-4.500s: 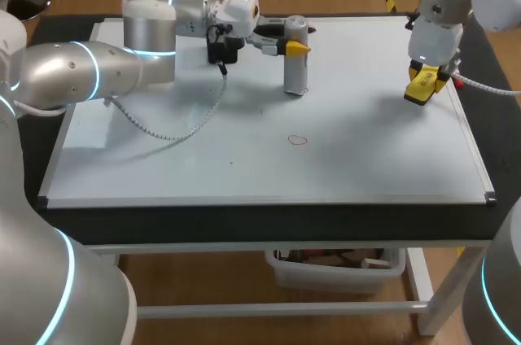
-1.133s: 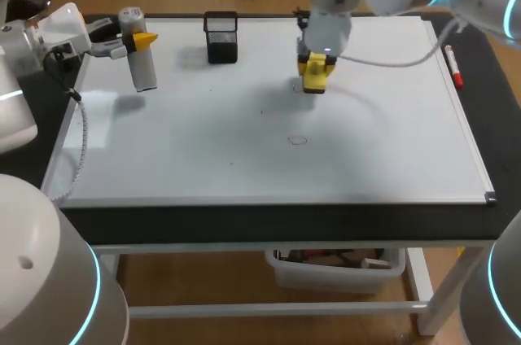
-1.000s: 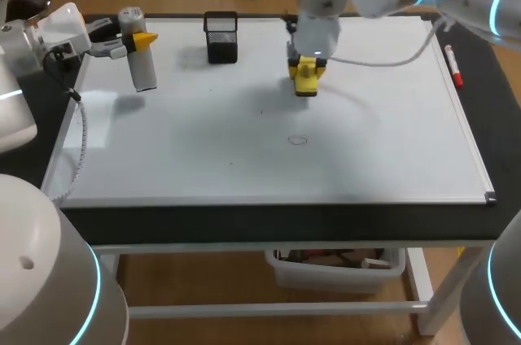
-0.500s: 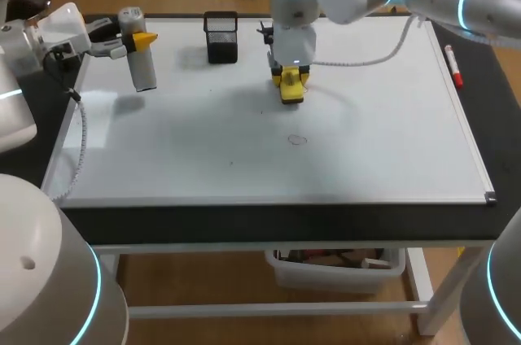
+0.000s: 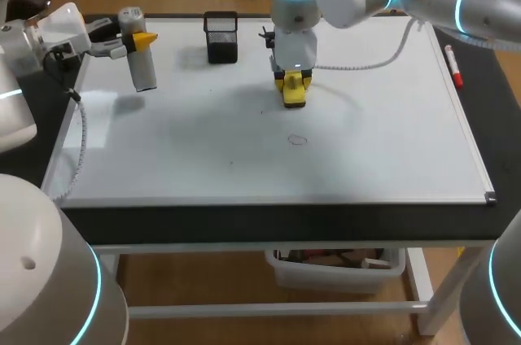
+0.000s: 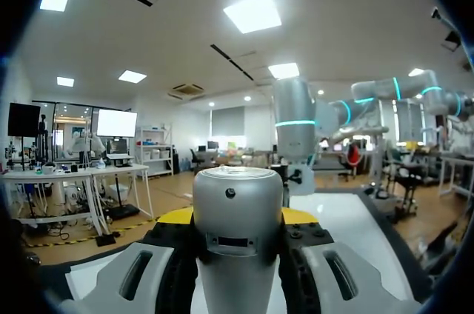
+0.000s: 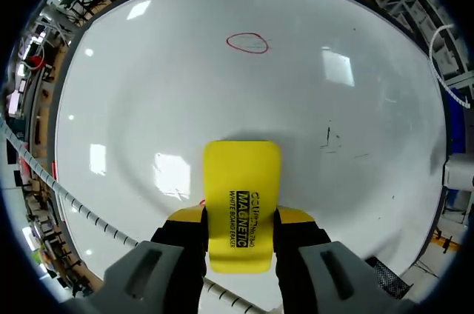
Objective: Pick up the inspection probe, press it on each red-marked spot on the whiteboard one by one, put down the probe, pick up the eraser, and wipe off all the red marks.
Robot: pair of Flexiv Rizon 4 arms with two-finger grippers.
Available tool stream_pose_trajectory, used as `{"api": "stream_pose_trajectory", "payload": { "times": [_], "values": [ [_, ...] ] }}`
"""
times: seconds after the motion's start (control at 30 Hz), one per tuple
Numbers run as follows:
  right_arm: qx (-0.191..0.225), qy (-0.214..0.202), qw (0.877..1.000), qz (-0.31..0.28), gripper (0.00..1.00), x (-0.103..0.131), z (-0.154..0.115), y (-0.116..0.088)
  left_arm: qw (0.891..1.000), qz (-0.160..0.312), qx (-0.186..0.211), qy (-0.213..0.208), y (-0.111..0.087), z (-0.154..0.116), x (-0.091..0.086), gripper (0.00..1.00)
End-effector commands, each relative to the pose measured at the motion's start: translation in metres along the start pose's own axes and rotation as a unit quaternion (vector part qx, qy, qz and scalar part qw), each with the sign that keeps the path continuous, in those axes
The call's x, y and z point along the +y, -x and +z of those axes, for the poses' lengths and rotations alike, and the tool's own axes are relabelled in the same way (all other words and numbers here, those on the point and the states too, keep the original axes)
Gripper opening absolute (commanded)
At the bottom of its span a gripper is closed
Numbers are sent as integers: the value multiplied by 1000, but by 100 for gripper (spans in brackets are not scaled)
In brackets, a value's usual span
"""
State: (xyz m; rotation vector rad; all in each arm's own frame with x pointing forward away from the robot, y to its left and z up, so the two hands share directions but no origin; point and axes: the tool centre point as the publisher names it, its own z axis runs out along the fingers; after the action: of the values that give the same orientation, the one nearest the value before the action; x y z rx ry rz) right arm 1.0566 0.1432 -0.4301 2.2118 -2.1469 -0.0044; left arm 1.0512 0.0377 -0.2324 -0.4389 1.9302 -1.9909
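right fingers are clenched on the yellow eraser, which hangs low at the whiteboard near its middle, just beyond the faint red circle and apart from it. left fingers grasp the silver inspection probe, held upright over the board's far left corner, near the black mesh cup. a red marker lies by the board's right edge, where the dark surface shows around it.
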Motion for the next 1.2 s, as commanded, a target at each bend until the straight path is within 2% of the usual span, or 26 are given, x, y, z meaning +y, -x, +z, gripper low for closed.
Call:
{"api": "stream_pose_trajectory", "payload": {
  "times": [0.03, 0.3, 0.8, 1.2],
  "values": [
    [4, 1, 1000, 4, 0, -1, 3, -3, 1000, 1, 0, -2, 0, 0, 0, 0],
    [7, 5, 1000, 24, 0, 3, 8, -22, 1000, 1, 0, -2, 0, 0, 0, 0],
    [5, 8, 996, 83, 0, 13, 12, -78, 1000, 1, 0, -2, 0, 0, 0, 0],
    [-10, -1, 994, 107, 0, 9, -3, -96, 1000, 1, 0, -2, 0, 0, 0, 0]
  ]
}}
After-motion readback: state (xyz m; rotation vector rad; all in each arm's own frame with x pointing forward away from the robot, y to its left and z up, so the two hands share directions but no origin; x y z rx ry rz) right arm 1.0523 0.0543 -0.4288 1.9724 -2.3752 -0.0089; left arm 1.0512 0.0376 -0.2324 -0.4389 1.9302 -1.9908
